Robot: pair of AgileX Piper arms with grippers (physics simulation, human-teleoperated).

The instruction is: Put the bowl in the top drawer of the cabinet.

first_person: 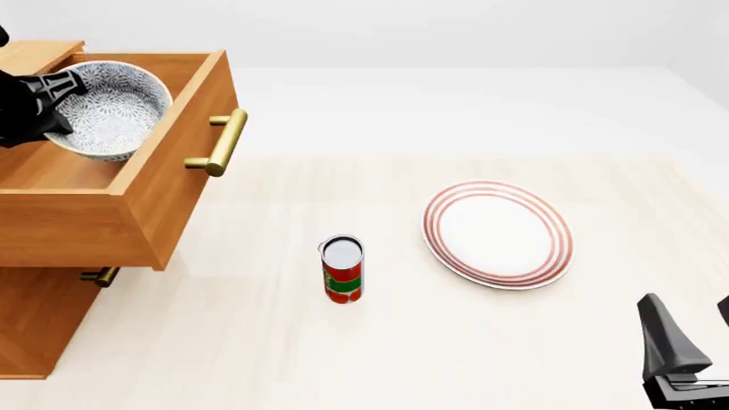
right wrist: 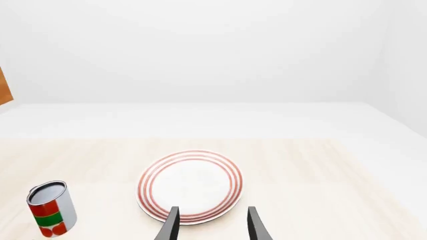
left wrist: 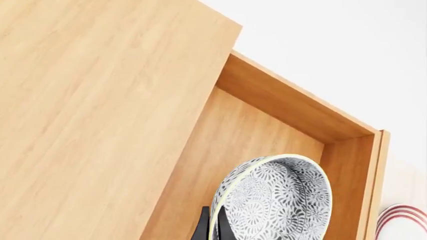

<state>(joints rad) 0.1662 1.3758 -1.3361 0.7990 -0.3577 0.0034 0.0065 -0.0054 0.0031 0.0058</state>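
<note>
Gripping the round speckled bowl (first_person: 108, 107), left claw (left wrist: 212, 227) over boxy wooden top drawer (first_person: 171, 171).

Front view: high, fixed, looking forward and down over the counter (first_person: 456, 128); cabinet (first_person: 34, 325) at left edge, plate (first_person: 498, 233) right of centre. Left wrist view: close, aimed into the open top drawer (left wrist: 280, 100). Right wrist view: from above, looking down over the counter. Right wrist and front views share plate and can (first_person: 341, 269).
</note>
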